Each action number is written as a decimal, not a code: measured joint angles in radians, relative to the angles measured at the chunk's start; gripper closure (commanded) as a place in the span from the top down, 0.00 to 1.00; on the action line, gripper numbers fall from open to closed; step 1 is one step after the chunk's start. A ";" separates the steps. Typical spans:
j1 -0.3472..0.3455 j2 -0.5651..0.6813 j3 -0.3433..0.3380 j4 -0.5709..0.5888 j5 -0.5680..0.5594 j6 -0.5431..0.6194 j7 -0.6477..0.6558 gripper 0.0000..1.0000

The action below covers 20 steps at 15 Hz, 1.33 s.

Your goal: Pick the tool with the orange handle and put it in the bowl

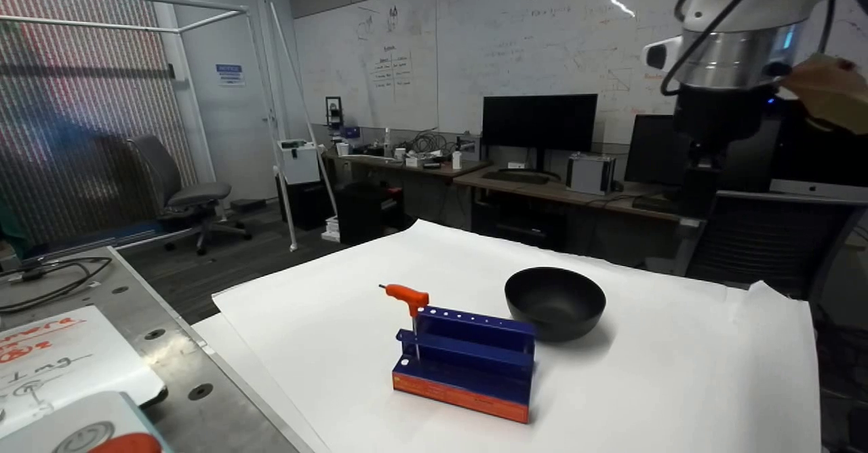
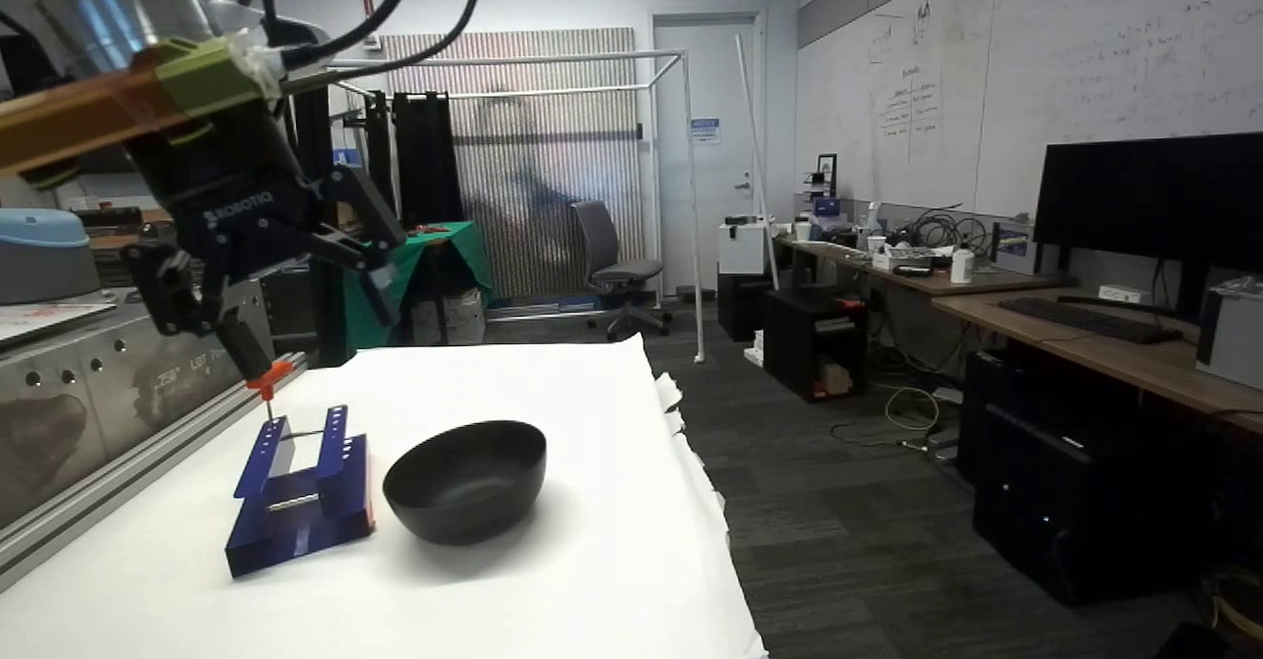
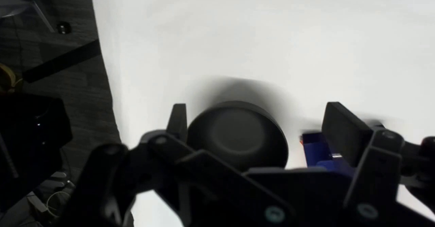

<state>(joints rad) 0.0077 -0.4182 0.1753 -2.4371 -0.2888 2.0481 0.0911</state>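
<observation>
The tool with the orange handle stands upright in the blue rack; its orange T-shaped handle shows in both exterior views [image 1: 408,296] [image 2: 268,380], with the thin shaft below. The tool does not show in the wrist view. The round black bowl stands beside the rack in both exterior views [image 1: 555,304] [image 2: 464,481] and in the wrist view [image 3: 238,132]. My gripper [image 2: 314,322] is wide open and empty, high above the table. One fingertip overlaps the handle in an exterior view, but an exterior view [image 1: 702,188] shows the gripper well apart from it.
The blue rack [image 1: 468,365] with an orange front edge stands on the white-covered table [image 1: 664,385]; part of it shows in the wrist view [image 3: 316,150]. A metal bench [image 1: 183,351] borders the table. Desks with monitors [image 1: 539,122] and a chair [image 1: 766,249] stand beyond.
</observation>
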 measured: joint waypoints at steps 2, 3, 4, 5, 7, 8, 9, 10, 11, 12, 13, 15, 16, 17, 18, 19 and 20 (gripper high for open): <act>0.027 0.115 0.036 0.080 0.005 0.010 0.073 1.00; 0.038 0.173 0.047 0.117 0.005 0.024 0.104 1.00; 0.049 0.232 0.055 0.154 0.005 0.039 0.130 1.00; 0.060 0.288 0.059 0.191 0.005 0.061 0.153 1.00; 0.081 0.396 0.060 0.268 0.005 0.087 0.193 1.00; 0.092 0.446 0.060 0.308 0.005 0.091 0.208 1.00; 0.104 0.492 0.059 0.347 0.005 0.097 0.222 1.00; 0.118 0.536 0.057 0.386 0.005 0.100 0.231 1.00; 0.132 0.577 0.055 0.424 0.004 0.107 0.239 1.00; 0.145 0.610 0.052 0.456 0.004 0.118 0.243 1.00; 0.157 0.642 0.048 0.485 0.004 0.134 0.245 1.00; 0.182 0.697 0.036 0.537 0.004 0.165 0.257 1.00; 0.196 0.724 0.028 0.562 0.004 0.179 0.261 1.00; 0.210 0.750 0.020 0.588 0.004 0.187 0.264 1.00; 0.225 0.774 0.011 0.613 0.003 0.193 0.268 1.00; 0.239 0.796 0.003 0.638 0.002 0.196 0.271 1.00; 0.253 0.818 -0.006 0.663 0.000 0.198 0.276 1.00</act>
<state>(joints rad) 0.2611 0.4001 0.1695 -1.7739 -0.2892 2.2462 0.3667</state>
